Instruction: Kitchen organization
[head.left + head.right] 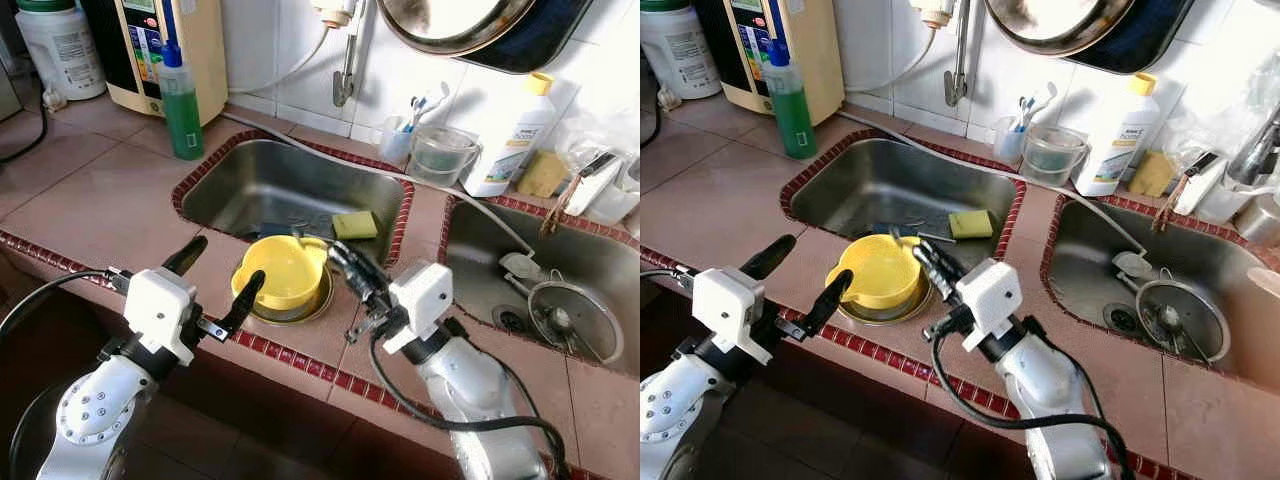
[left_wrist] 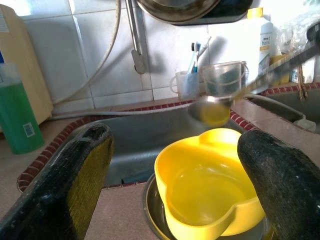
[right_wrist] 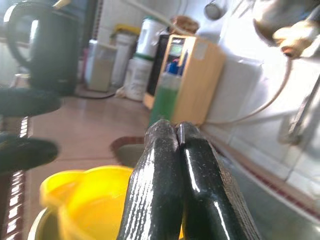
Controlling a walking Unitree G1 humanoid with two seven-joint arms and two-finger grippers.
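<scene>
- Left end effector (image 1: pixel 222 280): fingers spread wide apart, gripping nothing; one fingertip (image 1: pixel 246 292) just beside the near-left rim of the yellow bowl (image 1: pixel 283 272), the other out over bare table (image 1: pixel 90 215) to the left; cannot tell whether the near tip touches the rim.
- Left wrist view: both black fingers (image 2: pixel 82 175) frame the bowl, which looks empty inside.
- Right end effector (image 1: pixel 340 258): fingers pressed together, holding a thin metal spoon or ladle; tips at the bowl's right edge, above the rim; contact with the bowl cannot be told.
- Right wrist view: closed fingers (image 3: pixel 172 165) point across the bowl toward the green bottle (image 3: pixel 165 97).
- Bowl: upright, nested in a shallow metal dish (image 1: pixel 318 303); both sit on the tiled table between its front edge and the left sink (image 1: pixel 250 185).
- Left sink: yellow-green sponge (image 1: pixel 355 224) lies down in its right side, just behind the bowl; a few utensils in the basin, too dim to name.
- A hose (image 1: pixel 400 180) runs from the back wall across the strip between sinks into the right sink (image 1: pixel 590 260), which holds a round metal strainer (image 1: pixel 575 318).
- Behind the left sink: green bottle upright at the far-left corner; beige appliance (image 1: pixel 200 50) and white tub (image 1: pixel 60 45) beyond it.
- Along the back wall between the sinks: toothbrush cup (image 1: pixel 398 140), clear jug (image 1: pixel 442 153), white bottle with yellow cap (image 1: pixel 515 135).
</scene>
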